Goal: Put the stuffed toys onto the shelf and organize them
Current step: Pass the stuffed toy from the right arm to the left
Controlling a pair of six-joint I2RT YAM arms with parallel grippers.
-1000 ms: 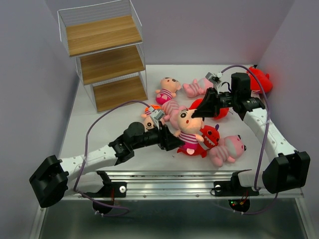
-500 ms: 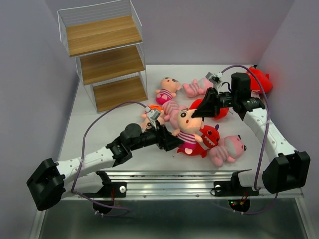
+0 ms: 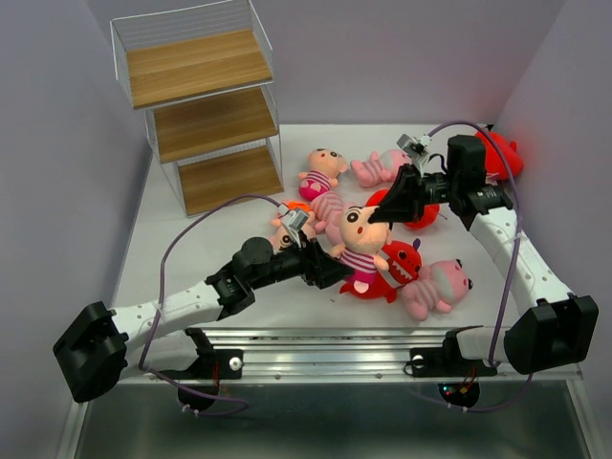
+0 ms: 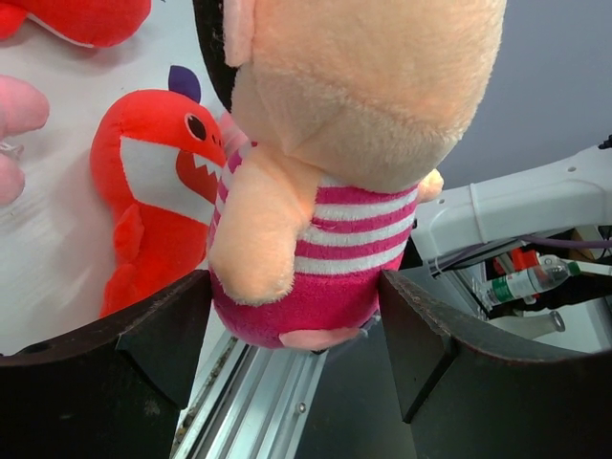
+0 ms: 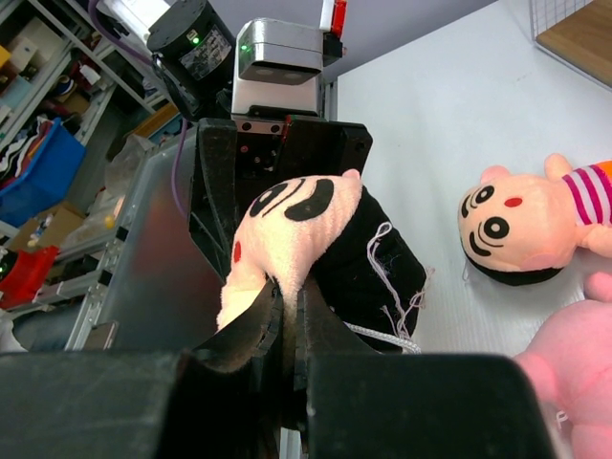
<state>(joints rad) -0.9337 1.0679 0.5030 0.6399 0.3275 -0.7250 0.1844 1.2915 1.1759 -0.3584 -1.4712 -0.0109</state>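
A black-haired doll in pink stripes [image 3: 359, 237] hangs upright at the table's middle. My right gripper [image 3: 384, 212] is shut on the fabric of its head [image 5: 287, 215], as the right wrist view [image 5: 292, 298] shows. My left gripper [image 3: 337, 273] is open, with its jaws on either side of the doll's striped lower body [image 4: 316, 258]; the left wrist view [image 4: 296, 339] shows both fingers close to its sides. Other stuffed toys lie around: a red shark [image 3: 400, 262], a pink animal [image 3: 435, 287], and a second doll [image 3: 320, 170]. The shelf [image 3: 203, 105] stands bare at the back left.
A red shark [image 3: 499, 153] lies at the far right and another [image 3: 423, 214] is behind my right gripper. A pink animal [image 3: 375, 168] lies at the back, and a doll [image 3: 287, 222] and a pink striped animal [image 3: 330, 205] lie by my left arm. A metal rail [image 3: 382, 337] runs along the near edge.
The right gripper has risen slightly with the doll's head, and the doll hangs a little higher. The left arm has shifted slightly, its jaws still around the doll's body.
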